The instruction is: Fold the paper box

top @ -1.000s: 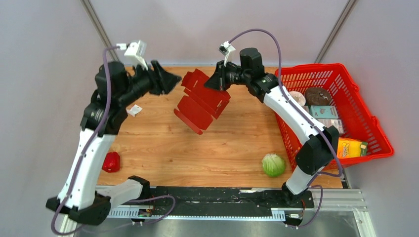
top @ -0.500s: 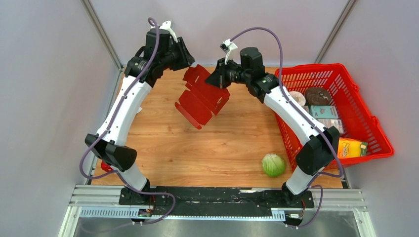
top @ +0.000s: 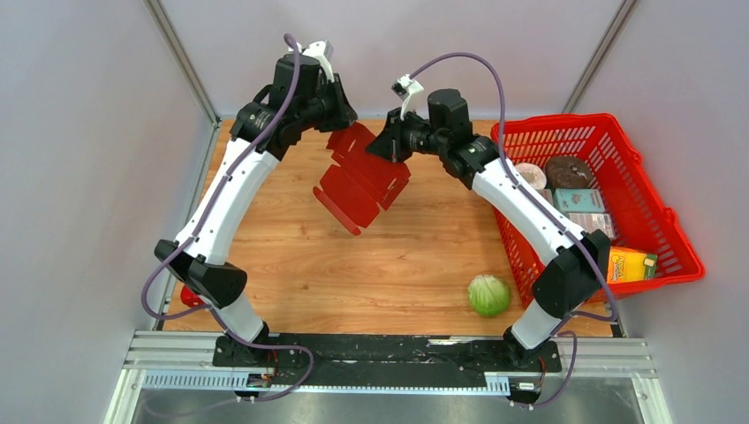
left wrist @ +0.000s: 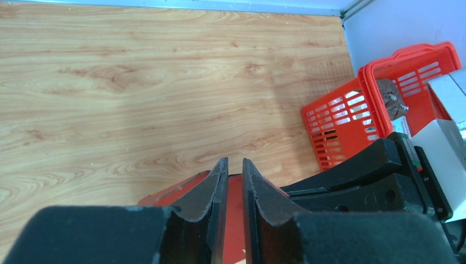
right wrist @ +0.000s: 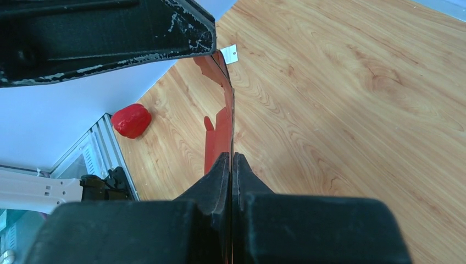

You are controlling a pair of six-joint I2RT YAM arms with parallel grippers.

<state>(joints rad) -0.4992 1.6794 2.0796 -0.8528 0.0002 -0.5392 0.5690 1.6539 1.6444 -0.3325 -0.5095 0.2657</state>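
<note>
The desk point(top: 291, 265) is pale wood. A bright red mesh basket point(top: 565, 132) sits along its right side with cartons and packets inside, an orange carton point(top: 629, 263) nearest the front; a green cabbage point(top: 488, 295) lies near the front, just left of the basket; a small red pepper point(right wrist: 131, 120) lies at the left front edge, and in the top view the left arm's elbow mostly covers it; a small white tag point(right wrist: 229, 53) lies on the wood towards the far left. None of these touches the paper box point(top: 362, 181).

The left arm rises from the near left corner, folds at a low elbow and runs its white forearm up to the far edge, where the wrist turns right. The left claw point(top: 343, 124) sits at the box's far flap; its fingers point(left wrist: 211, 192) stand a narrow slit apart with red card showing in the slit, and they are not pressed together. The right arm climbs from the near right, its forearm slanting far and left past the basket's left rim, and its wrist points left. The right claw point(top: 387, 150) is closed tight on the box's right edge, and its wrist view shows the card pinched edge-on between the fingers.

The box hangs in the air over the far middle of the desk, between the two claws. It is still a mostly flat blank with creased panels and flaps; its long axis runs from the far edge towards the front, and the near end leans slightly left.
</note>
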